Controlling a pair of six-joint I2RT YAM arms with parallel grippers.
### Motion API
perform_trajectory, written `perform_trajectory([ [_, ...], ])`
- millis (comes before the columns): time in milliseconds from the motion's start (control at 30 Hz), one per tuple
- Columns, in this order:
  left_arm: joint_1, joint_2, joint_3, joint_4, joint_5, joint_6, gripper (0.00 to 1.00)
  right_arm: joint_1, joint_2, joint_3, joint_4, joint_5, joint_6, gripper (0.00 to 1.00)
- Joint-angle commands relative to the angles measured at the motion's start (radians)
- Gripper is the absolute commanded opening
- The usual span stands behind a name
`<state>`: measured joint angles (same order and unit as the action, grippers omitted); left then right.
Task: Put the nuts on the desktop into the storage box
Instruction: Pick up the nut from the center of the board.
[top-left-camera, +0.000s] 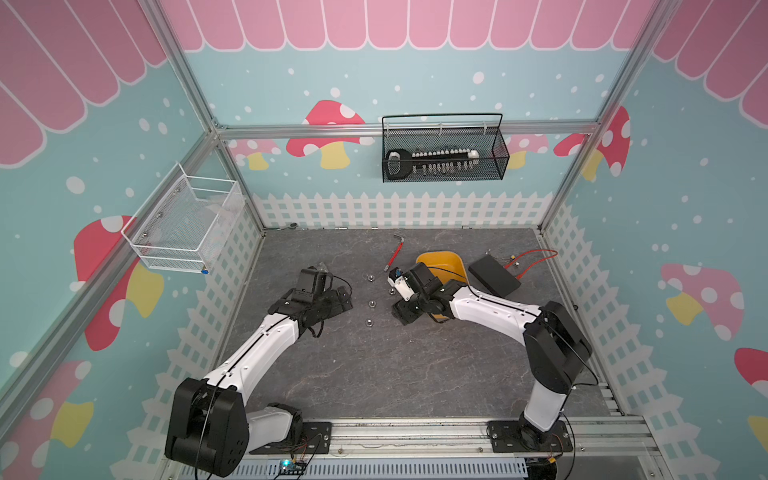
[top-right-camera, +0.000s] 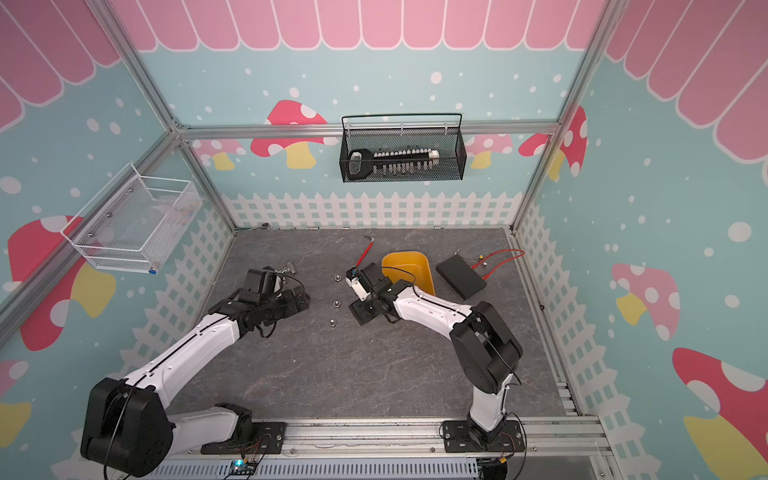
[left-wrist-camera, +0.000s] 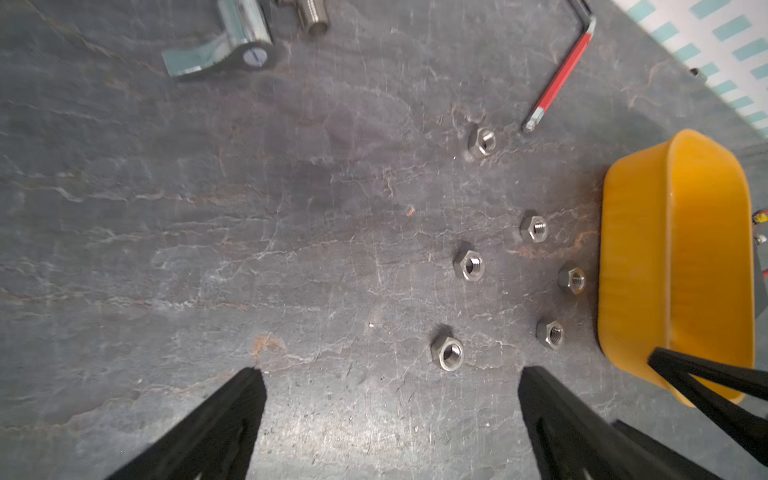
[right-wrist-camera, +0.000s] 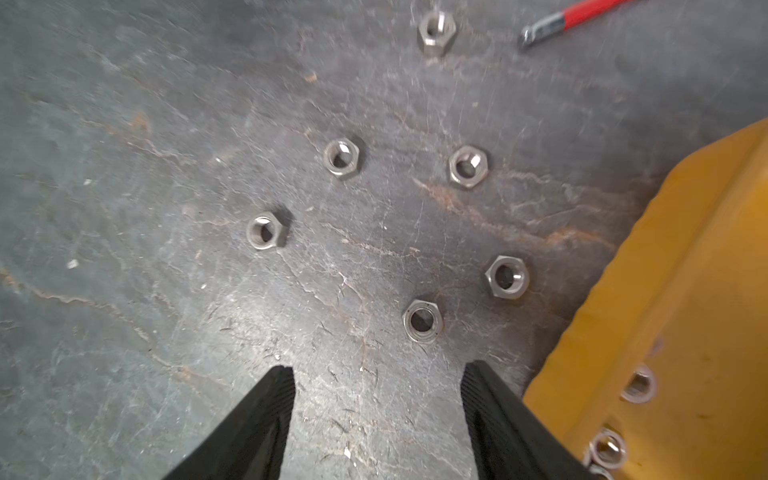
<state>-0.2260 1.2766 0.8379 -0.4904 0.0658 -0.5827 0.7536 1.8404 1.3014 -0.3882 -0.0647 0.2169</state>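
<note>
Right hand (right-wrist-camera: 378, 370) is low over the worktop (right-wrist-camera: 166, 291), jaws apart, nothing between them! Six nuts (right-wrist-camera: 467, 166) lie loose on the grey surface ahead of it, and the nearest nut (right-wrist-camera: 422, 321) sits just beyond the fingertips, a touch toward the storage box (right-wrist-camera: 673, 291). That yellow box stands on the worktop right beside the hand, with at least two nuts (right-wrist-camera: 638, 384) already inside, by the wall on the hand's side. Over to the left hand (left-wrist-camera: 390, 374): spread wide, empty, over the worktop too, one nut (left-wrist-camera: 447, 353) just ahead of its fingertips and the box off to its side. The red-handled wrench (left-wrist-camera: 561, 75) lies past the nuts, clear of both hands
</note>
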Motion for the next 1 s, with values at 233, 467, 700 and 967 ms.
perform_trajectory([
  [233, 0.039, 0.056, 0.045, -0.067, 0.096, -0.049, 0.99, 0.000, 0.189, 0.190, -0.159, 0.012, 0.027, 0.62],
  [467, 0.039, 0.062, 0.015, -0.084, 0.083, -0.049, 0.99, -0.006, 0.230, 0.222, -0.205, 0.050, 0.012, 0.61],
  [700, 0.039, 0.074, 0.007, -0.083, 0.041, -0.052, 0.99, -0.029, 0.246, 0.219, -0.204, 0.069, 0.001, 0.60],
  [967, 0.039, 0.093, 0.008, -0.077, 0.032, -0.056, 0.99, -0.047, 0.274, 0.224, -0.195, 0.051, -0.012, 0.56],
])
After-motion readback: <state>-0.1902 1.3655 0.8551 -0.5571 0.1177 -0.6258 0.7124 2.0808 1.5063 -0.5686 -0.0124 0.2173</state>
